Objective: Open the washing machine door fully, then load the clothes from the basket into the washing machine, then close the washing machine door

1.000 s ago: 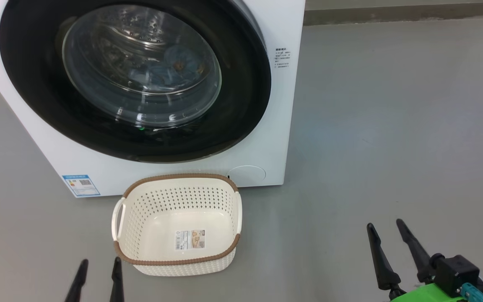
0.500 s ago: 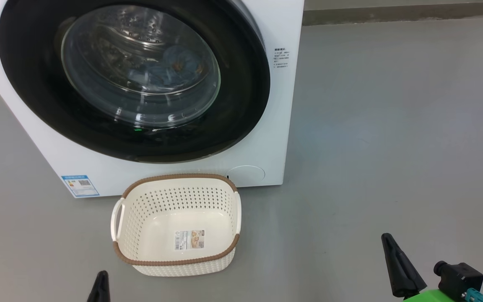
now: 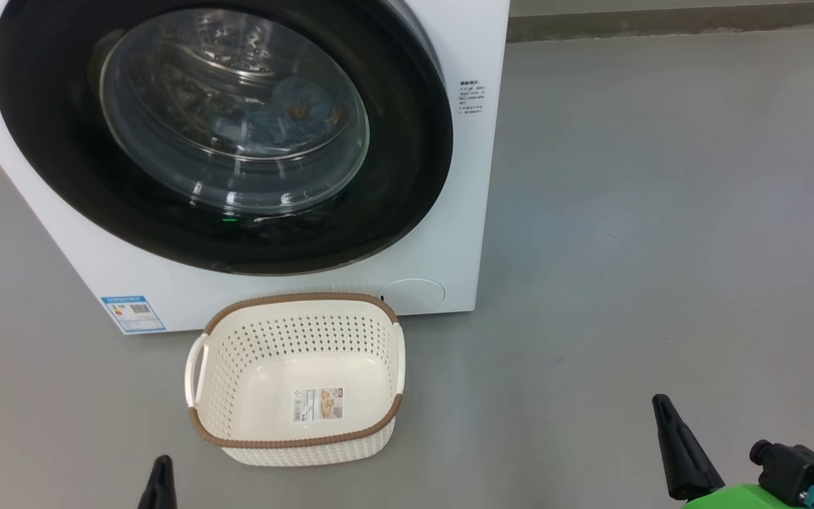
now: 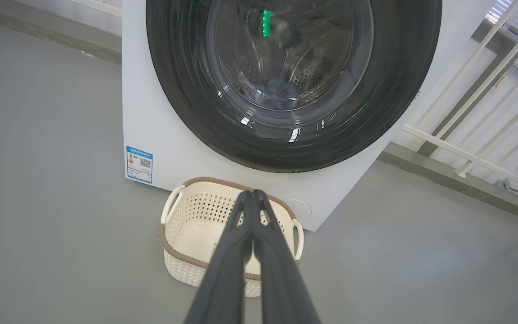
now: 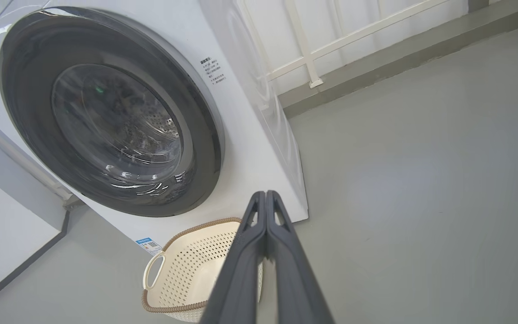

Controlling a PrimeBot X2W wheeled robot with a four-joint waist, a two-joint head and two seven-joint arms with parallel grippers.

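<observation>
Against the front of the washing machine (image 3: pixel 463 233), the washing machine door (image 3: pixel 230 187) sits closed. Its glossy black rim lies flush on the white panel, and through the glass bowl you can see the clothes (image 3: pixel 283 120), a light blue heap with orange specks low in the steel drum (image 3: pixel 223 42).

The basket (image 3: pixel 301 297) stands upright on the grey floor (image 3: pixel 626 212) just in front of the machine's bottom edge, below the door's lower rim. It sits between the blue label (image 3: pixel 132 312) at one lower corner and the round white flap (image 3: pixel 413 295) at the other, nearer the flap. Its bare bottom shows you the paper label (image 3: pixel 317 404).

Your left gripper (image 4: pixel 252 194) is closed, its two dark fingers pressed together at the tips with nothing between them. In the head view its tip pokes up at the bottom edge, just beside the basket's near left corner and apart from it.

Your right gripper (image 5: pixel 265 194) is clamped closed the same way and also holds nothing. It hangs over bare floor well to the right of the basket.

A white railing (image 4: pixel 466 112) stands beyond the machine's side.
</observation>
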